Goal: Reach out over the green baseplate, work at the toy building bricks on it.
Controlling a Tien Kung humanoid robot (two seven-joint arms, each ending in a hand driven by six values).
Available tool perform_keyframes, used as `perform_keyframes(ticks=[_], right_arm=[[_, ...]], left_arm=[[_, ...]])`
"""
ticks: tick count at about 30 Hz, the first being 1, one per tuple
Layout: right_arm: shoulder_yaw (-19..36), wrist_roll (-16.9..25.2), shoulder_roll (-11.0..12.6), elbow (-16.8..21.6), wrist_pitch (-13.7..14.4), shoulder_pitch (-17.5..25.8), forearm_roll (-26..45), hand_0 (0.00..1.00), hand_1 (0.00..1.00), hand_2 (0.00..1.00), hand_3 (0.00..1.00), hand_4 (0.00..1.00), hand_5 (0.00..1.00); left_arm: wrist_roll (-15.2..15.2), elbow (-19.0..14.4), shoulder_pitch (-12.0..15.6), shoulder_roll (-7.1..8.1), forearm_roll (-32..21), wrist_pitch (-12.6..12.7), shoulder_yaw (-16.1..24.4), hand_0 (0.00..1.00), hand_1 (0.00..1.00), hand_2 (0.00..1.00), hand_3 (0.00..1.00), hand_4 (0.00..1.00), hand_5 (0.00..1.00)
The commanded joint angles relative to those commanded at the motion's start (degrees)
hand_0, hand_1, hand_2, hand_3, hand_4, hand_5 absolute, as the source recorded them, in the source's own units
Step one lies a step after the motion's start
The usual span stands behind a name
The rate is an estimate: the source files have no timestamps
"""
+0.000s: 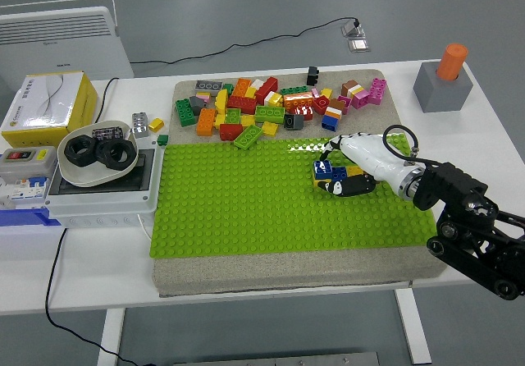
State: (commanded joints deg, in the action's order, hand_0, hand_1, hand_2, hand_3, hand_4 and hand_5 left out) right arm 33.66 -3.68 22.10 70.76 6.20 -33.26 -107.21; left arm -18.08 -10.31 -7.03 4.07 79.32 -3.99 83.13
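Note:
The green baseplate [246, 202] lies on a grey mat in the middle of the table. Near its right side sits a small blue brick [325, 169] with a yellow brick [354, 171] against it. My right hand [338, 169], white-backed with black fingers, reaches in from the right and is shut on these bricks. Its fingers lie above them and its thumb is below, hiding part of the bricks. A heap of loose bricks [271, 103] in several colours covers the mat behind the baseplate. My left arm does not show.
At the left stand a white bowl [98, 165] holding black nuts, a grey switch box [98, 187] and a yellow carton [45, 99]. A grey block with an orange peg [443, 83] is at the back right. A black cable [246, 46] crosses the far side.

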Motion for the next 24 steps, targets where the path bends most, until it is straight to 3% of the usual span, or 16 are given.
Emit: perform_keyframes(ticks=[24], right_arm=[[-1.39,0.22,-0.13,-1.29,-0.14,0.08,1.51,0.882,0.852,0.836,0.628,0.729,0.458]], left_arm=[[0.07,0.00,-0.35,0.02,-0.08,-0.05,-0.25,0.646,0.436,0.595,0.730,0.978,0.998]])
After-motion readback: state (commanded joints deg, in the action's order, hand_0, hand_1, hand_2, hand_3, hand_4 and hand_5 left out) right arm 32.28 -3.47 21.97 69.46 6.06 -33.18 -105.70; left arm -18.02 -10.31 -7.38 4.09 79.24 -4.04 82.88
